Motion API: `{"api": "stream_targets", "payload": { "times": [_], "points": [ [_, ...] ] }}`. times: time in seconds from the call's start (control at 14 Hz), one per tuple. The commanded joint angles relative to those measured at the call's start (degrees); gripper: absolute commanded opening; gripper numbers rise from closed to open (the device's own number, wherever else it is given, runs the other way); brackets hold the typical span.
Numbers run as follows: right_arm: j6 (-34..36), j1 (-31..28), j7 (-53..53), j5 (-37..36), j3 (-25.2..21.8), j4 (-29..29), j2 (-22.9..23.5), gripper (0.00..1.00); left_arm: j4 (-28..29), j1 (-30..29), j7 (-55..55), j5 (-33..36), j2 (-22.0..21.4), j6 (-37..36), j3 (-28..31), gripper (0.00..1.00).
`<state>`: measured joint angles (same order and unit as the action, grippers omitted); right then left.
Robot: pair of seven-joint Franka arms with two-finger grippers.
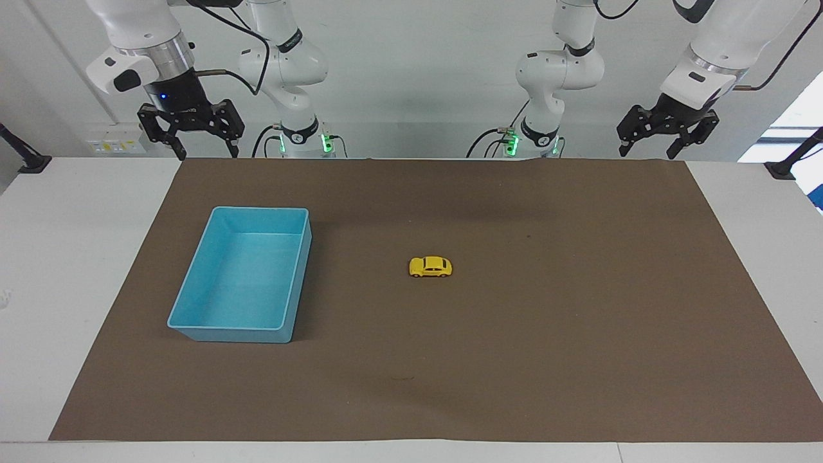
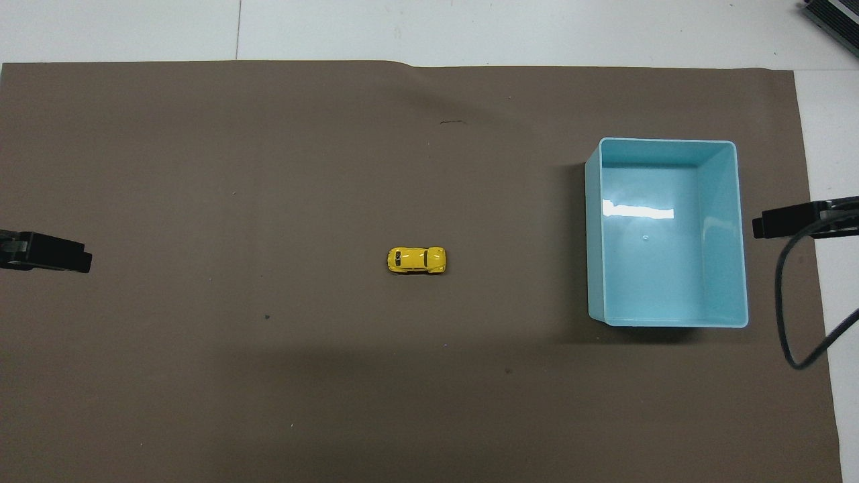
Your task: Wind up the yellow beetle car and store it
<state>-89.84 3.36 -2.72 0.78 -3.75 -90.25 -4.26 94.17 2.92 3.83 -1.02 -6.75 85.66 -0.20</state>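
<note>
- Facing view: I see the yellow beetle car (image 1: 430,267) mid-mat (image 1: 578,321), well apart from the blue tray (image 1: 193,283) at the right arm's end.
- Left gripper (image 1: 647,153) and right gripper (image 1: 207,154) hang empty, fingers spread, over the mat's robot-side corners.
- Overhead view: yellow beetle car (image 2: 416,260) sits on its wheels at the mat's middle.

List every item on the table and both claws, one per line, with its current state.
yellow beetle car: upright on its wheels on the brown mat, untouched, outside the tray.
blue tray: empty, open top, toward the right arm's end.
brown mat: flat on the table.
right claw: raised, open, empty.
left claw: raised, open, empty.
</note>
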Motion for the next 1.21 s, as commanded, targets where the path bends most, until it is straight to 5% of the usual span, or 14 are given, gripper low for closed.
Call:
{"api": "stream_targets", "payload": {
  "times": [0.0, 1.14],
  "points": [
    [0.89, -0.37, 1.05, 0.45, 0.14, 0.17, -0.49, 1.0, 0.22, 0.07, -0.32, 0.23, -0.46, 0.12, -0.06, 1.0],
    [0.89, -0.37, 1.05, 0.45, 0.14, 0.17, -0.49, 1.0, 0.66, 1.39, -9.08, 0.06, 3.05, 6.1, -0.06, 1.0]
  ]
}}
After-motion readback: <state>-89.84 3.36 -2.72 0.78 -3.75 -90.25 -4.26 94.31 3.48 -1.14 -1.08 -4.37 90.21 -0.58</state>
